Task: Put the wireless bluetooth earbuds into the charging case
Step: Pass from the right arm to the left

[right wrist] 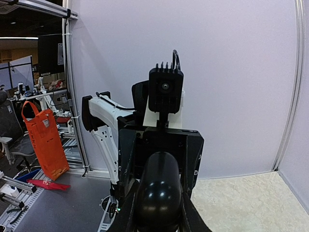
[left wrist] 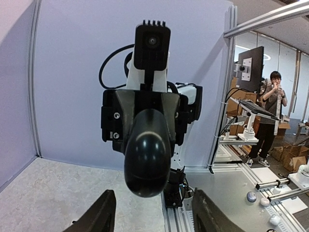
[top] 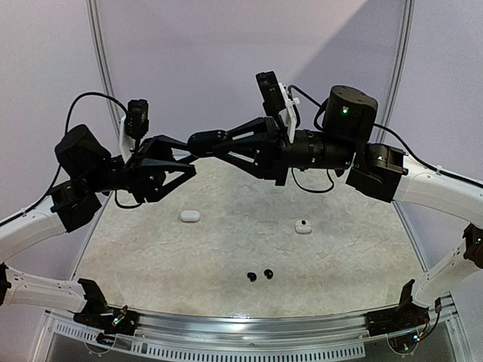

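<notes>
jaws on right gripper (top: 220, 143) clamp black case (top: 205, 141); earbuds (top: 251, 277) on table (top: 226, 245) below

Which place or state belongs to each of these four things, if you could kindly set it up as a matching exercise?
Things:
1. glossy black case
2. two black earbuds
3. left gripper
4. plain white case

Places or states:
a. open
b. on the table, nearest the arm bases
c. in the air, held in the right gripper
d. on the table, left of centre

Pairs: 1-c, 2-b, 3-a, 4-d
</notes>
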You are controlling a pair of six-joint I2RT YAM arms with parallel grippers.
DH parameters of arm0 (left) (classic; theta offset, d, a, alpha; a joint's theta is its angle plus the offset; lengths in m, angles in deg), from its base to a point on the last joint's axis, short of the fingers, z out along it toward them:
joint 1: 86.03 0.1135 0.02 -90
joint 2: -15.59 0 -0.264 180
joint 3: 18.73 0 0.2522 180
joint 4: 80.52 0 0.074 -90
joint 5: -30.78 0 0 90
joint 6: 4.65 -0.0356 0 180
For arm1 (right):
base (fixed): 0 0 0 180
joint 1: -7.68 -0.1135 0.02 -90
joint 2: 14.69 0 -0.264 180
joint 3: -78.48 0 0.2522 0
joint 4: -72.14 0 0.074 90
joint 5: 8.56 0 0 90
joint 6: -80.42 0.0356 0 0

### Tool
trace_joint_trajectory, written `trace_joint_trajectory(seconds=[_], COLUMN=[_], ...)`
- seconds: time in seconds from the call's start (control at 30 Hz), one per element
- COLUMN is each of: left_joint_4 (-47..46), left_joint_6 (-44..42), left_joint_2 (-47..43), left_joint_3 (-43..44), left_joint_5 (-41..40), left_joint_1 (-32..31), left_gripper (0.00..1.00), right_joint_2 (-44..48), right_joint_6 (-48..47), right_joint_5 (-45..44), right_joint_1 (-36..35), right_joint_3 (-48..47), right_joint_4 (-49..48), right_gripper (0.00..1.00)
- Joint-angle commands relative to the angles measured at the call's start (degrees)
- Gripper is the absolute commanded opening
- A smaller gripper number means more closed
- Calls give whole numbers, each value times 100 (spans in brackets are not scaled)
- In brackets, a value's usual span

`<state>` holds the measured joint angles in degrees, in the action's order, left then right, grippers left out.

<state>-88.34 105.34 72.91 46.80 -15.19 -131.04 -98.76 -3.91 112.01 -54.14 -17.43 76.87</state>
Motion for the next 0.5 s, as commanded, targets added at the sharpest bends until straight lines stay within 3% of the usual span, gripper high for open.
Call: trace_joint_trajectory(seconds=[0.0,0.27,0.47], left_joint_4=[-311,-412,-406], left_joint_6=[-6,-91,-132], left_joint_2=[119,238,297], left_joint_3=[36,170,286], left_joint_5=[-135,-183,-283], left_joint_1=[-171,-244,-253], left_gripper=[53,57,54], right_joint_2=[-6,-13,-30], right_joint_6=[-49,-107,-154], right_joint_5=[9,-44,-59], right_joint_1=[-34,-47,-47], right_joint_3=[50,50,56], right_joint_4=[-120,-2,71], right_gripper=[0,0,0])
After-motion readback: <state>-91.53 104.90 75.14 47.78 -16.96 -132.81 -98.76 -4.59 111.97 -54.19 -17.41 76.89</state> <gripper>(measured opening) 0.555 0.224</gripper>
